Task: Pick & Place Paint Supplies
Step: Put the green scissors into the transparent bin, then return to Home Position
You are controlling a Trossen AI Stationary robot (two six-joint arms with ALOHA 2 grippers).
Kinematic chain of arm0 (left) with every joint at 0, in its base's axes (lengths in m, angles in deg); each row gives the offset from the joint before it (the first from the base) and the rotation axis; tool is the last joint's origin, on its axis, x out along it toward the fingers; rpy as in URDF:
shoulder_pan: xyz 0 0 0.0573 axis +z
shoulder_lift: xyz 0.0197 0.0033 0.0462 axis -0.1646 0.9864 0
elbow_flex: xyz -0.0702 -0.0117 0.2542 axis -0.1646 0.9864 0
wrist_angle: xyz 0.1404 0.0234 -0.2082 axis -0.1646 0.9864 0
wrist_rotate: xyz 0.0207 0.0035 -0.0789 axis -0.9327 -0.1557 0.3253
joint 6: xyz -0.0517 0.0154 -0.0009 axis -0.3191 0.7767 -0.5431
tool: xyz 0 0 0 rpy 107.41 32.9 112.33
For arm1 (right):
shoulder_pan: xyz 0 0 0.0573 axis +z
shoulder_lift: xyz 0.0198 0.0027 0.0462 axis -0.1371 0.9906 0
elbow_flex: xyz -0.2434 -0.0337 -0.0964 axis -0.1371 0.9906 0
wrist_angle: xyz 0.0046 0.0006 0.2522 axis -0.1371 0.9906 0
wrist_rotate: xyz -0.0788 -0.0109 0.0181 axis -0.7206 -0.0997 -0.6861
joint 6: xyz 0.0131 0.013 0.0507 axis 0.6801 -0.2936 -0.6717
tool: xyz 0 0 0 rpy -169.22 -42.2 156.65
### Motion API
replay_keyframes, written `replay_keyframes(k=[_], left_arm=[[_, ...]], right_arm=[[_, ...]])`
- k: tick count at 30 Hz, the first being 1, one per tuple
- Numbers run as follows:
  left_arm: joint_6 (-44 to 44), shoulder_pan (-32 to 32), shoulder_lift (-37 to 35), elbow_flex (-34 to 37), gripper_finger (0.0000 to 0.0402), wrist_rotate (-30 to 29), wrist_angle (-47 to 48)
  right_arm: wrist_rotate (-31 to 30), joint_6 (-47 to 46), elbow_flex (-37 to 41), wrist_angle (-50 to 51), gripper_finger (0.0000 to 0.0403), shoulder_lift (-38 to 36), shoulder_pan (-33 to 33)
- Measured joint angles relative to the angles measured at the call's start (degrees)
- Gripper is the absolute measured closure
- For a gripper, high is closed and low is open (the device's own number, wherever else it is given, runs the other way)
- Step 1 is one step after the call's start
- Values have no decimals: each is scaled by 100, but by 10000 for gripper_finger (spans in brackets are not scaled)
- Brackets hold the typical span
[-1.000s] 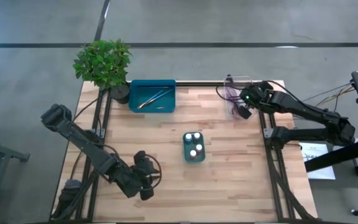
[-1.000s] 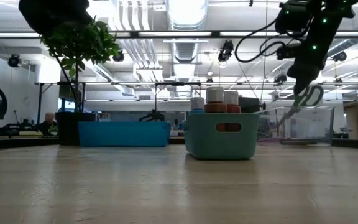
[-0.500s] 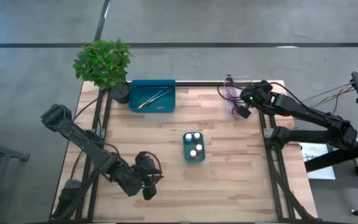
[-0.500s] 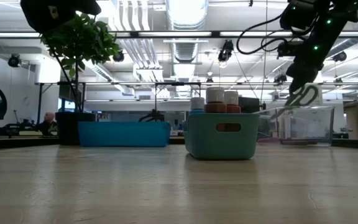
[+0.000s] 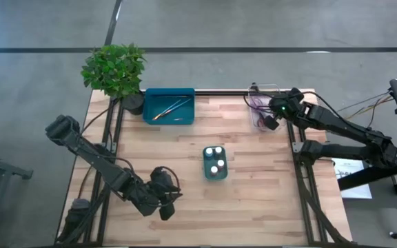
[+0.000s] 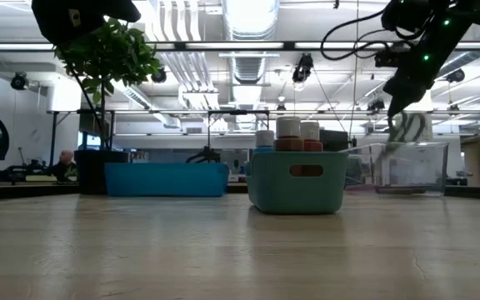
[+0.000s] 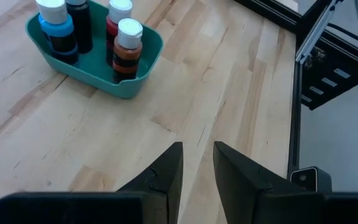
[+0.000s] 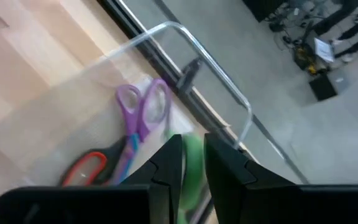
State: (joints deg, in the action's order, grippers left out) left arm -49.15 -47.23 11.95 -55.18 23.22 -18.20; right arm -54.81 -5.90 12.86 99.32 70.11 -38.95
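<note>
Over the clear tray, the right gripper releases green scissors from barely parted fingers above purple scissors. Released off-centre, they could catch the rim and tip outside.

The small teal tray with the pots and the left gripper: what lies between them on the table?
Nothing: in the left wrist view only bare wood lies between the teal tray and the left gripper.
</note>
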Motion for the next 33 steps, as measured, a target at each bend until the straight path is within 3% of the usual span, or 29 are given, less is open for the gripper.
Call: replay_keyframes(k=[5, 15, 18, 23, 27, 33], left_arm=[[0, 9, 0, 2, 303, 0, -17], [0, 11, 0, 4, 303, 0, -57], [27, 11, 0, 4, 303, 0, -91], [70, 13, 0, 4, 303, -2, -104], [231, 13, 0, 7, 303, -84, -139], [618, 35, 0, 7, 303, -651, -287]], right_arm=[[364, -235, 0, -1, 328, -189, -2], [410, -531, 0, -49, 226, -596, -7], [833, -679, 0, -267, 209, -918, -9], [2031, -1113, -2, -560, 204, -1548, -9], [3639, -1565, -2, -617, 204, -1935, -12], [5829, -2390, 13, -871, 204, -2293, -7]])
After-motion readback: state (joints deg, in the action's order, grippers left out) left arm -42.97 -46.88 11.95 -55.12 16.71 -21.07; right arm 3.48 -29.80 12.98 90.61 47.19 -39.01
